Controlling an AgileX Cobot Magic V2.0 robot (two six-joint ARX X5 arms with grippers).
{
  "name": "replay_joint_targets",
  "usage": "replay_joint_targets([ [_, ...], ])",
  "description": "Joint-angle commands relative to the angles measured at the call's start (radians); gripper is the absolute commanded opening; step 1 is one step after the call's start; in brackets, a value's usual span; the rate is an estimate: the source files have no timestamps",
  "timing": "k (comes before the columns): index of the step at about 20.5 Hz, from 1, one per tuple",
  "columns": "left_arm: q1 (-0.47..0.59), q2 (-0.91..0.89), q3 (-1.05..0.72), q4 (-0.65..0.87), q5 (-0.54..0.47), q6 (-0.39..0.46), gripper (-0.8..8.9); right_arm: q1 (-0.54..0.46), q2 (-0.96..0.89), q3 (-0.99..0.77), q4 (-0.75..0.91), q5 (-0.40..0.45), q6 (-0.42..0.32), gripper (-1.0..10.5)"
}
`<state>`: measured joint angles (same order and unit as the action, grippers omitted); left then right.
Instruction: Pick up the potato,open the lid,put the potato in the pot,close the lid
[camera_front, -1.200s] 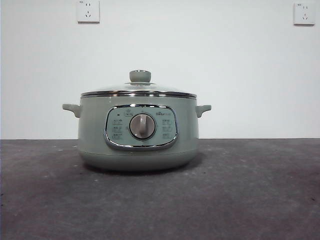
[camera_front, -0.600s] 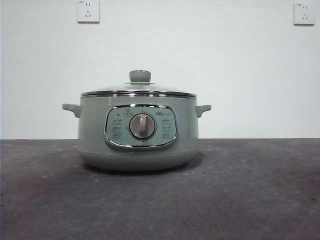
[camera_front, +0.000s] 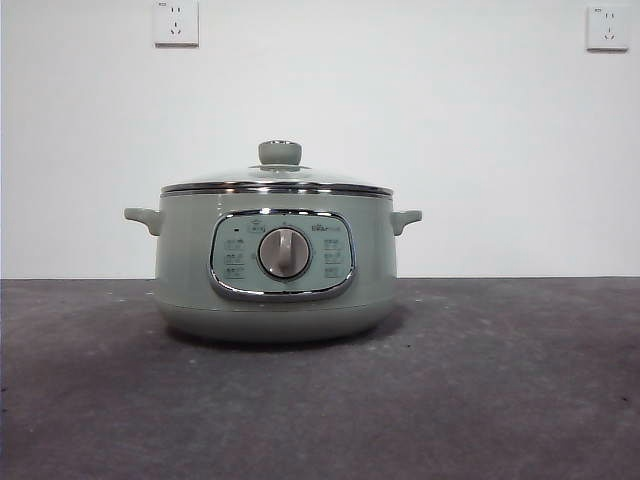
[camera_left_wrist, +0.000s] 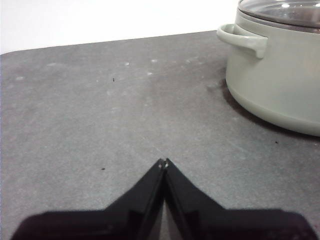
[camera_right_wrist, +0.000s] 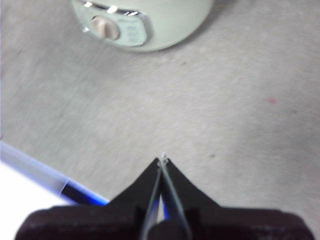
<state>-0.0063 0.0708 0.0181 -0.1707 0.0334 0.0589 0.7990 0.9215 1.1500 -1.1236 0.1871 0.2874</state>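
The pot (camera_left_wrist: 280, 75) is cut off at both wrist views' edges. Panel lettering (camera_front: 233, 258) is too small to read.

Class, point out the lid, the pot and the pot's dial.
lid (camera_front: 280, 153): front view, on its round green knob.
pot (camera_front: 185, 260): front view, on its green side wall.
dial (camera_front: 285, 252): front view, on the silver knob's middle.

A: Item: left gripper (camera_left_wrist: 164, 162)?
B: Two matte black wedge-shaped jaws on a broad black base, each tapering to a fine tip.
A: Right gripper (camera_right_wrist: 163, 159)?
B: Same black tapered pair; tips pale-edged.
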Motion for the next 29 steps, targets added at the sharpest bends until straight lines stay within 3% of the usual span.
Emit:
replay_joint_targets([
  [1,0.004,0.006,-0.01,0.004,0.0,-0.006,-0.02,-0.09,-0.021,-0.048,0.063,0.024,-0.074,0.0],
  [4,0.004,0.008,-0.01,0.004,0.0,-0.006,-0.02,-0.238,-0.127,-0.262,0.364,0.025,-0.171,0.0],
  [6,0.004,0.008,-0.01,0.004,0.0,-0.006,-0.02,-0.364,-0.236,-0.477,0.663,-0.005,-0.168,0.0],
  [8,0.004,0.008,-0.01,0.004,0.0,-0.006,-0.02,-0.493,-0.363,-0.686,0.946,-0.113,-0.143,0.0],
  [10,0.004,0.008,-0.01,0.004,0.0,-0.006,-0.02,-0.61,-0.5,-0.855,1.109,-0.143,-0.165,0.0],
  [15,0.004,0.008,-0.01,0.004,0.0,-0.006,-0.02,-0.793,-0.76,-1.017,1.075,-0.14,-0.262,0.0],
  [21,0.004,0.008,-0.01,0.004,0.0,-0.006,-0.02,-0.807,-0.822,-1.072,1.063,-0.13,-0.34,0.0],
  [29,0.004,0.008,-0.01,0.004,0.0,-0.006,-0.02,-0.807,-0.889,-1.136,1.001,-0.129,-0.343,0.0],
])
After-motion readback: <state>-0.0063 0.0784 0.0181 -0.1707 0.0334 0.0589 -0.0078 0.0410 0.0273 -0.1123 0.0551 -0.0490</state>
